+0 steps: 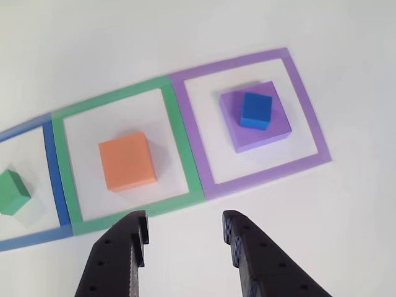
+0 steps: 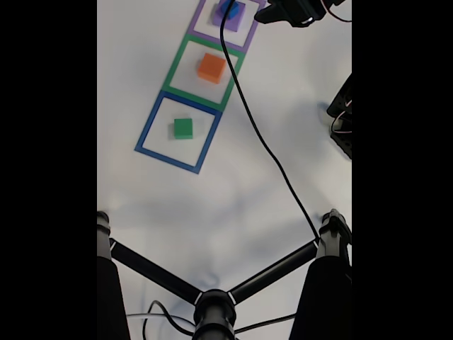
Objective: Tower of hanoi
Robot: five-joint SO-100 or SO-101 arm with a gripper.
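Note:
The tower of hanoi lies split over three tape squares. In the other view a small blue cube [image 1: 256, 110] sits on the flat purple slab [image 1: 274, 133] inside the purple outline. An orange block [image 1: 127, 161] stands alone in the green outline, and a green block [image 1: 12, 192] rests in the blue outline at the left edge. My gripper [image 1: 185, 224] hangs open above bare table just in front of the green and purple outlines, with nothing between its fingers. The fixed view shows the green block [image 2: 182, 128], the orange block [image 2: 211, 67] and the blue cube [image 2: 228, 8] in a row.
The tape outlines, purple [image 1: 307, 111], green [image 1: 180, 142] and blue [image 1: 55, 179], lie flat on the white table. In the fixed view a black cable [image 2: 263, 145] crosses the table, a black stand [image 2: 212, 308] spreads at the bottom, and dark gear [image 2: 343, 117] sits at the right.

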